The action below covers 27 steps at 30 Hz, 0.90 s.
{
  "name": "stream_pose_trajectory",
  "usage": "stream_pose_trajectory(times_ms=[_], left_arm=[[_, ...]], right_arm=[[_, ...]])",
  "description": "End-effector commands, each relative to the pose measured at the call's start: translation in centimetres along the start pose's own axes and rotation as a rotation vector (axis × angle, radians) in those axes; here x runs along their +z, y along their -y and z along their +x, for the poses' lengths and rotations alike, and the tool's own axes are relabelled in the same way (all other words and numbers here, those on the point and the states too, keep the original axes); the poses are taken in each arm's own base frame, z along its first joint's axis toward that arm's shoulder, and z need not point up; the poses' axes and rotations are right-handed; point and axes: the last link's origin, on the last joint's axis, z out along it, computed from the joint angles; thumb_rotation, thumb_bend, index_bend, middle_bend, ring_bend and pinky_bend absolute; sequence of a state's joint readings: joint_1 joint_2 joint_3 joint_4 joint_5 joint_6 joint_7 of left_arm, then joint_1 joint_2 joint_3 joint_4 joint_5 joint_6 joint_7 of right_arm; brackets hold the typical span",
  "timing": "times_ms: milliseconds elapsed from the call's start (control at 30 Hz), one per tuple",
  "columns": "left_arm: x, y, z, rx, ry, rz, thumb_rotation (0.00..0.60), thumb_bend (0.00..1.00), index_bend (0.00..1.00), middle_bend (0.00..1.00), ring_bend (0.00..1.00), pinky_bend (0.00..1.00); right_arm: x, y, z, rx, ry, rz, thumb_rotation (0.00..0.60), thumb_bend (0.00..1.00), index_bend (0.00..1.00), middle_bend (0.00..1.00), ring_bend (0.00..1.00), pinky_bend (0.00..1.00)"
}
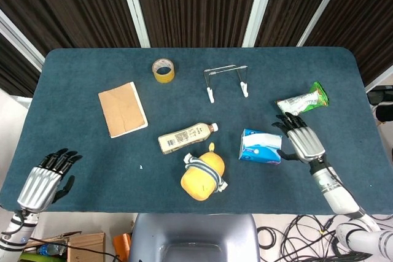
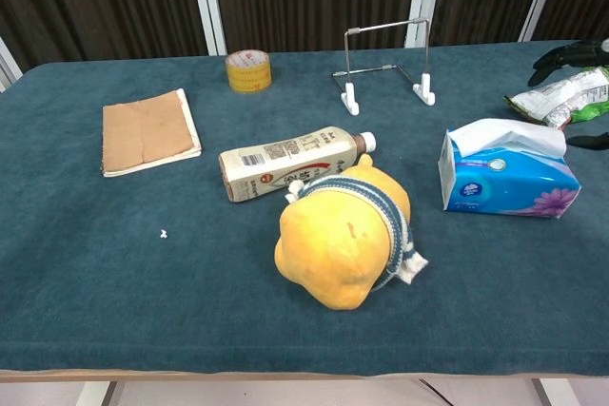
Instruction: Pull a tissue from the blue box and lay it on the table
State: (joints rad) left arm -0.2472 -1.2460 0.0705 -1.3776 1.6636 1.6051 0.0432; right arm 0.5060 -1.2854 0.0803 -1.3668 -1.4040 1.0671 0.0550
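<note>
Right hand [image 1: 303,142] hovers, fingers spread, just beside the blue box [image 1: 260,146].

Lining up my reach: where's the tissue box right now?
Head view: the tissue box lies right of centre, between the yellow plush toy and the right hand.

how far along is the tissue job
Nothing looks done: the tissue is in the top of the blue box, none lies on the table. Nothing is in hand; the right robot hand is open beside the box, the left robot hand open at the near edge. Gripping, pulling and laying remain.
</note>
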Motion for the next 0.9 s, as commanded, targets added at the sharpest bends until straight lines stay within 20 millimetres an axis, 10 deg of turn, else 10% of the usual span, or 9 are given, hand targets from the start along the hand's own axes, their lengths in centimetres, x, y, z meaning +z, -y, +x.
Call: stream_pose_trajectory(times_ms=[33,900], left_arm=[[-0.2,0.8,0.5,-0.014,-0.005,0.047,0.6,0.5,0.27,0.24,0.18,0.31],[-0.4,2.3,1.4,-0.114,-0.022,0.163,0.6,0.5,0.27,0.25,0.19,0.32]], right_arm=[[-0.3,-0.4,-0.2,-0.005,0.0,-0.005,0.6,0.18,0.25,0.09,0.01,0.11],[1.9,-0.7,-2.4,0.0,0.018,-0.026,0.6,0.28,0.36,0.09,0.01,0.11]])
